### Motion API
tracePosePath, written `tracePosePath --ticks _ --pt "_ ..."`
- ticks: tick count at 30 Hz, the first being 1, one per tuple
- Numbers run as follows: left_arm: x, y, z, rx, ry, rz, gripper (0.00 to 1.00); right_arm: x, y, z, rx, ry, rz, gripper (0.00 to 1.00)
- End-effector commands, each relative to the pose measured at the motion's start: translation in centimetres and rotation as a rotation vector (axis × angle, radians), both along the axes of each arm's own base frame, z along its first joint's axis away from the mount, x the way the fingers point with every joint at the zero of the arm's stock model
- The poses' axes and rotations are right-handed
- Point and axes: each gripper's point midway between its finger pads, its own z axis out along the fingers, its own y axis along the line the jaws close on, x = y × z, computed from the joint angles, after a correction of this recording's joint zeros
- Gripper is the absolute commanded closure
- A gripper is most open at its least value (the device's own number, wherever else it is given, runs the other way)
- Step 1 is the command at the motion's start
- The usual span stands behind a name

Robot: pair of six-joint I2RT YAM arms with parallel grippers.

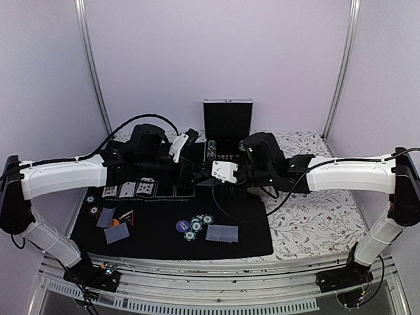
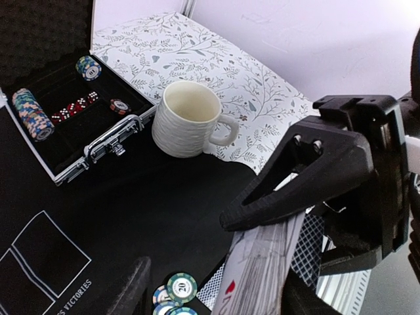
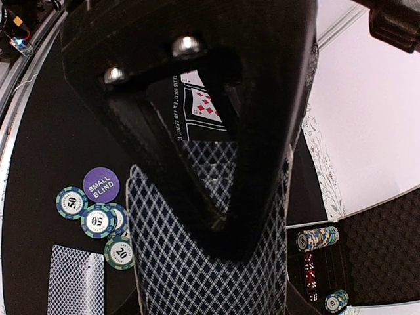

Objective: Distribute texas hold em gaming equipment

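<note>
Texas hold em gaming equipment lay mostly on the black mat point(image 1: 256, 244), my landmark throughout.

- Mat's far edge: open case point(image 1: 228, 118) with chip stacks point(image 2: 31, 113) and red dice point(image 2: 73, 107) inside. Cream mug point(image 2: 190, 118) just beside the case.
- Above mat centre: deck point(image 2: 262, 275), held clear of the surface.
- Mat's left side: row of face-up cards point(image 1: 128, 190), with an orange button point(image 1: 115, 223) nearer me.
- Mat's near middle: two face-down cards point(image 1: 222, 233), loose chips point(image 1: 197, 225) and a purple button point(image 3: 101, 185) marked small blind.

Risks, as I judged them: too deep a bite on the deck could lift several cards instead of one. A slack hold could let the deck splay and fall onto the loose chips below. Both arms were crowded together over mat centre, so the fingers might knock each other.

Right pincer point(image 1: 220, 176): clamped on the deck, one black finger flat along its patterned back.

Left pincer point(image 1: 200, 172): partly open, fingers either side of the deck's end. I could not tell whether either pad touched a card.
</note>
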Motion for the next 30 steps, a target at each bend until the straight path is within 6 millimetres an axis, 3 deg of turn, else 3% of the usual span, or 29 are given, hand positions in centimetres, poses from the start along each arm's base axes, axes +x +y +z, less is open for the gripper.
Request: tracePosePath --ticks 1,9,21,30 --pt "0.4 1.4 0.0 0.055 -0.032 0.054 0.4 -0.2 0.4 1.6 0.04 -0.019 0.004 0.57" --pt "0.7 2.7 -0.1 0.105 -0.06 0.094 0.39 -0.1 0.3 1.6 0.036 -0.02 -0.002 0.57" --pt "-1.4 1.7 2.4 0.004 -0.076 -0.018 0.27 0.0 0.3 1.5 0.03 -0.025 -0.002 0.57" --pt "-2.5 1.4 2.4 -0.019 -0.036 -0.061 0.62 0.1 0.3 1.4 0.028 -0.025 -0.003 0.57"
